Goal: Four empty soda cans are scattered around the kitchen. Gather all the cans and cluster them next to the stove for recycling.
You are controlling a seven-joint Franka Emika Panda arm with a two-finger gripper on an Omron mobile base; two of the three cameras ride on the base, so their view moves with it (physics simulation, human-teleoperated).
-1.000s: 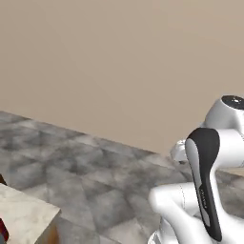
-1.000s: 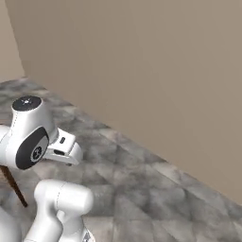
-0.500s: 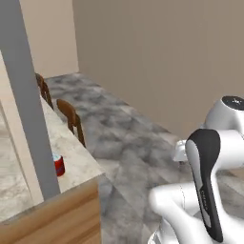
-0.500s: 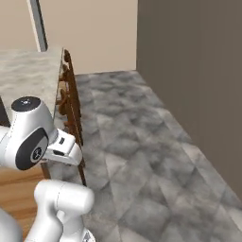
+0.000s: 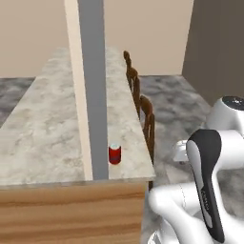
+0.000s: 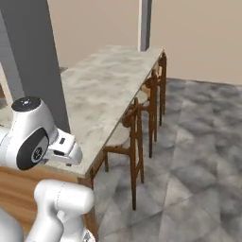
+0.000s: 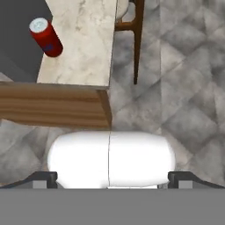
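One red soda can [image 5: 114, 154] stands upright on the marble tabletop [image 5: 43, 128], close to the tabletop's near end and touching nothing. It sits just beside the grey pillar [image 5: 93, 86] that rises from the tabletop, on the side toward the wooden stools [image 5: 147, 119], and a little in from the tabletop's stool-side edge. In the hand view the same can [image 7: 45, 38] shows its silver top and red side, with the pillar's dark face next to it and the tabletop's wood-panelled end below. The stools stand in a row along the tabletop's long edge, on the grey tiled floor [image 6: 198, 156]. The hand [image 7: 112, 177] is well apart from the can, off the tabletop's near end and above the floor; its two dark fingertips [image 7: 42, 177] stand wide apart, with nothing between them.
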